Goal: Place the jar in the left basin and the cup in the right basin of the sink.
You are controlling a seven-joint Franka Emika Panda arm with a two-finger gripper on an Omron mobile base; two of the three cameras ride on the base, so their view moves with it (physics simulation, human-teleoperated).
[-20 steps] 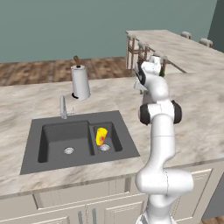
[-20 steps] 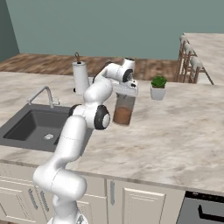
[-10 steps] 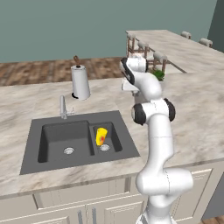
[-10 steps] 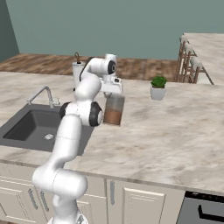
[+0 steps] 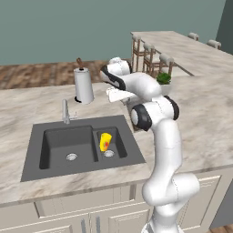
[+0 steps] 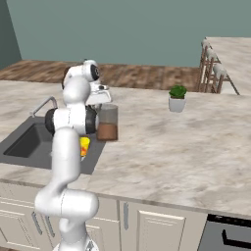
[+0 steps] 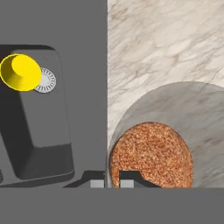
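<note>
The cup (image 7: 21,72) was already sitting in the right basin (image 7: 37,131), off to the left of your gripper (image 7: 108,180) in the hand view and right beside that basin's silver drain (image 7: 46,81). So half the job looked done at that point. In the left base view you could see the same thing: yellow cup in the narrower compartment of the sink (image 5: 132,154), with the left basin (image 5: 68,145) just past it and nothing in it yet.

Moving right from there, the jar (image 7: 151,155) was directly under the gripper, just right of the sink's edge, over the marble counter (image 7: 166,43). Your jaws were pinched down narrow on the jar's rim, one tip inside and one outside the wall as far as I could tell. In the right base view the jar (image 6: 107,122) hung from the hand beside the arm, seemingly lifted a bit off the counter, though I couldn't be sure of that.

What was left for you, I'd say: carry the jar across the right basin to the wider left one and let go there.
</note>
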